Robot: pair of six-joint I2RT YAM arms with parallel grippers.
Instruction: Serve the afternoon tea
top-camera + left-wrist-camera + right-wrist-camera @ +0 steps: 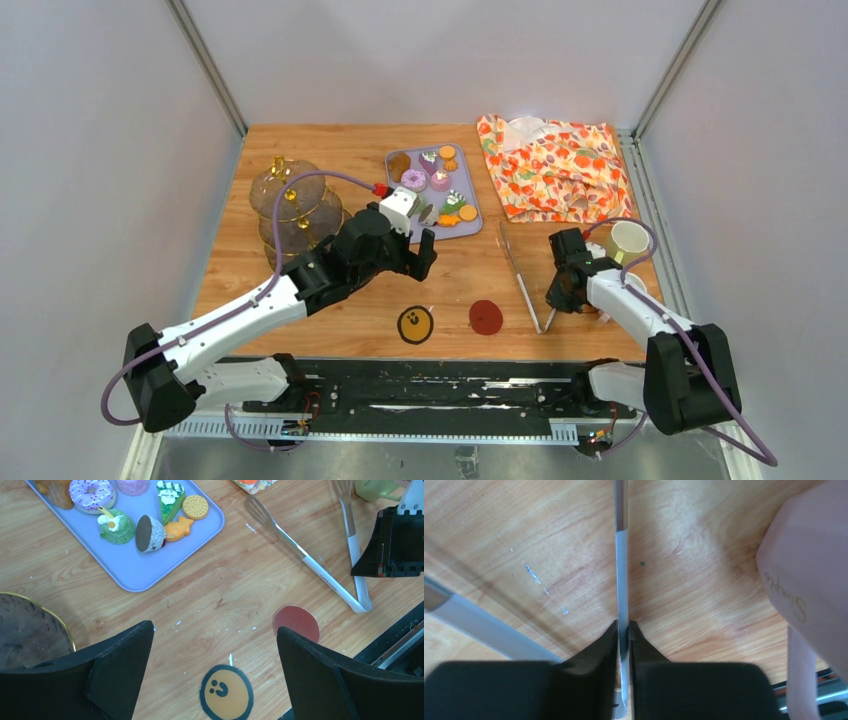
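The toy pastries (414, 180) lie on the lilac tray (135, 570) at the far middle of the table (330, 300), none yet on the glass stand (290, 205) to its left. I judge they need a tool. So my right gripper (624, 630) is pinched shut on one arm of the metal tongs (520, 280), toward their joined end, just beside a pink mug (809, 555). My left gripper (214, 630) hangs wide and empty over the wood nearer than the tray.
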